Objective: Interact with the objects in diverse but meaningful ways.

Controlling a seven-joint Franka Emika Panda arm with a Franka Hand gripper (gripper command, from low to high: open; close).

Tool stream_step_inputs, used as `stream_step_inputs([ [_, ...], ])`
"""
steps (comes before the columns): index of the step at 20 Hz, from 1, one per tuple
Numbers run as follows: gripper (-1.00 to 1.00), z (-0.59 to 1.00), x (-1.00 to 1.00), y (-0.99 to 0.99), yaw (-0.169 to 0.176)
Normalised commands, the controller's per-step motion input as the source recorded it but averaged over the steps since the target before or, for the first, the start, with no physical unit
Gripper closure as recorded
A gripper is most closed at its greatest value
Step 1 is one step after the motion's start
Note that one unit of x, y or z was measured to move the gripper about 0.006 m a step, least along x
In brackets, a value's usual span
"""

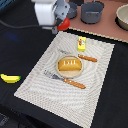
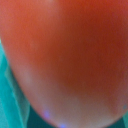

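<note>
Dark tabletop [image 1: 112, 95] fills most of the exterior view, with a pale woven placemat [image 1: 45, 90] laid across its middle like a place setting. At the mat's centre sits the orange bread-like block [image 1: 69, 65] on a small plate [image 1: 75, 74], flanked by an orange-handled fork [image 1: 65, 80] at about seven o'clock from it and a knife [image 1: 82, 57] at about one o'clock, an arrangement that reads as a meal laid out. Just beyond the knife, at one o'clock, the small yellow box [image 1: 81, 44] stands near the mat's far edge. Off the mat at nine o'clock, well apart, lies the yellow banana [image 1: 10, 78]. Grey pots [image 1: 92, 11] sit on a lighter counter at twelve o'clock. At eleven o'clock from the bread the gripper [image 1: 61, 22] hangs above the table with the red tomato-like fruit [image 1: 63, 24] showing at its tip, lifted clear of the surface, probably so it can be carried to another spot. Turning to the wrist view, the same red fruit [image 2: 70, 55] swamps the whole picture, blurred from sheer closeness, which fits a fruit pinched between the jaws; the fingers themselves are not visible, so I judge the hand clamped on it rather than see it.
</note>
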Motion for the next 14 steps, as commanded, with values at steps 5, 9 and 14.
stream_step_inputs([
  [5,1.0,0.2,0.0,0.97,0.004],
  [9,1.0,0.01,-0.04,0.87,0.01],
  [14,1.0,-0.16,-0.11,0.48,0.018],
])
